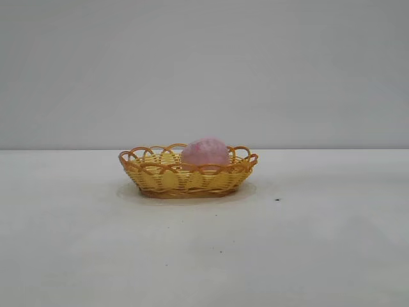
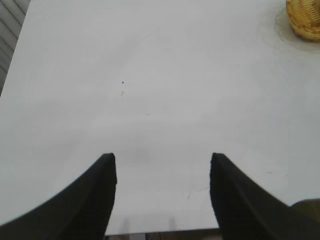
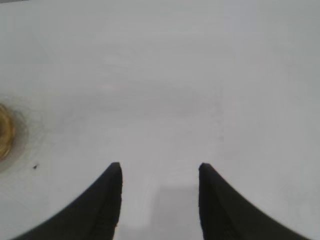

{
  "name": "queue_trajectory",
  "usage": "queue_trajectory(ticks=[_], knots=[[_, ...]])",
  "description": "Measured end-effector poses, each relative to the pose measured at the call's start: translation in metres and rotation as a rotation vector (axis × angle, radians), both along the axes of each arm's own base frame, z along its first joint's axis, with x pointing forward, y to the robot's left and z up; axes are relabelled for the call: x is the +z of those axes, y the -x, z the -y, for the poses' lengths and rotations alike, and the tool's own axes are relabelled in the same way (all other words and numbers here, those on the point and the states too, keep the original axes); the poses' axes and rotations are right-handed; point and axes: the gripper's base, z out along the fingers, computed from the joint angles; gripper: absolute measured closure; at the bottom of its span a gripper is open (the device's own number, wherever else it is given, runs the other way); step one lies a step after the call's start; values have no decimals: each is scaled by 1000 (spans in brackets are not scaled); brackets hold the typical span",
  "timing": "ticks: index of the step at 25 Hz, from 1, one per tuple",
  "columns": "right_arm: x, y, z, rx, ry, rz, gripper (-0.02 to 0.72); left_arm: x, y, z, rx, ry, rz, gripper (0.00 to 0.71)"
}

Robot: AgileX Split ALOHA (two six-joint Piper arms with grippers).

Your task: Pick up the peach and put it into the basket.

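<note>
The pink peach lies inside the yellow-tan wicker basket at the middle of the white table, toward the basket's right half. Neither arm shows in the exterior view. My left gripper is open and empty over bare table, far from the basket, whose edge shows in a corner of the left wrist view. My right gripper is open and empty over bare table; a sliver of the basket shows at the edge of the right wrist view.
A small dark speck lies on the table right of the basket. The table's edge runs just under the left gripper, with another edge at the side of that view.
</note>
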Motion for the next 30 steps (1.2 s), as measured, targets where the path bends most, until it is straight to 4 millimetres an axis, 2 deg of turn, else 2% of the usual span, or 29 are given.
queue_trajectory(ticks=[3, 8, 14, 17, 26, 30], knots=[[-7, 40, 0, 9, 2, -20, 400, 0, 0, 0, 0, 0, 0, 344], [-18, 92, 0, 26, 5, -48, 400, 0, 0, 0, 0, 0, 0, 344], [-40, 138, 0, 71, 42, -14, 400, 0, 0, 0, 0, 0, 0, 344], [-48, 152, 0, 77, 47, 39, 400, 0, 0, 0, 0, 0, 0, 344], [-48, 183, -1, 83, 60, 251, 400, 0, 0, 0, 0, 0, 0, 344], [-49, 186, -1, 85, 61, 266, 400, 0, 0, 0, 0, 0, 2, 344]])
